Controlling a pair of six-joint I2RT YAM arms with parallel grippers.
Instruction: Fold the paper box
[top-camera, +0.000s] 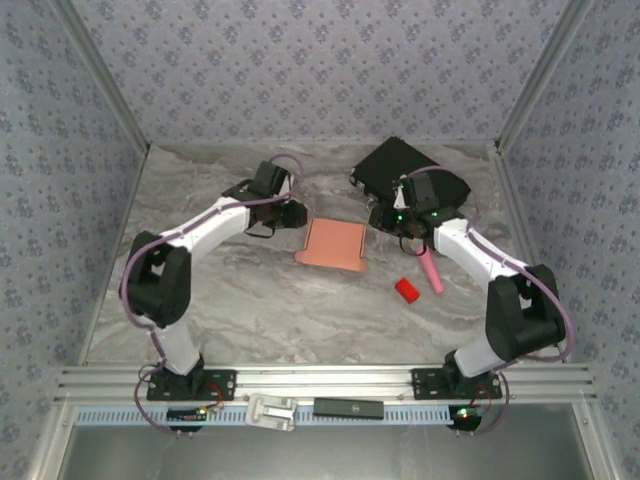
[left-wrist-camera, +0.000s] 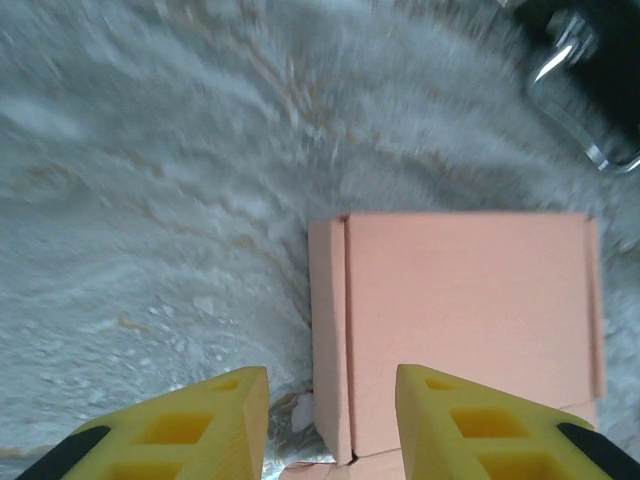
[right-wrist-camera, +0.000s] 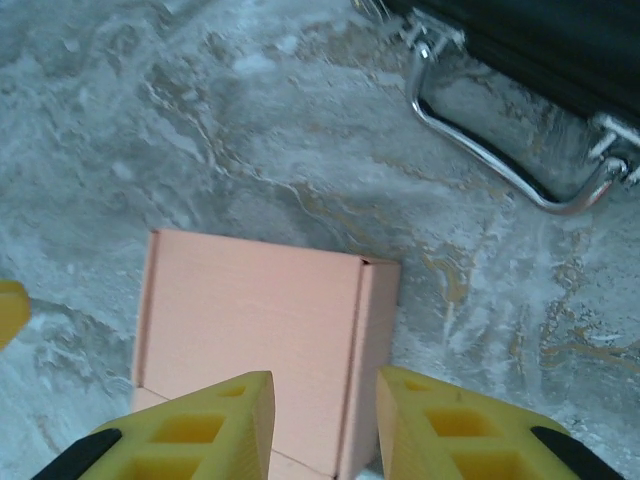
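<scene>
I see paper box (top-camera: 333, 243) flat between arms: left gripper (left-wrist-camera: 330, 385) by left flap, right gripper (right-wrist-camera: 325, 385) by right, both parted, empty.

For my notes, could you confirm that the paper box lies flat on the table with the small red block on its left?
No: the top view shows the small red block right of the paper box, which does lie flat on the table.
</scene>
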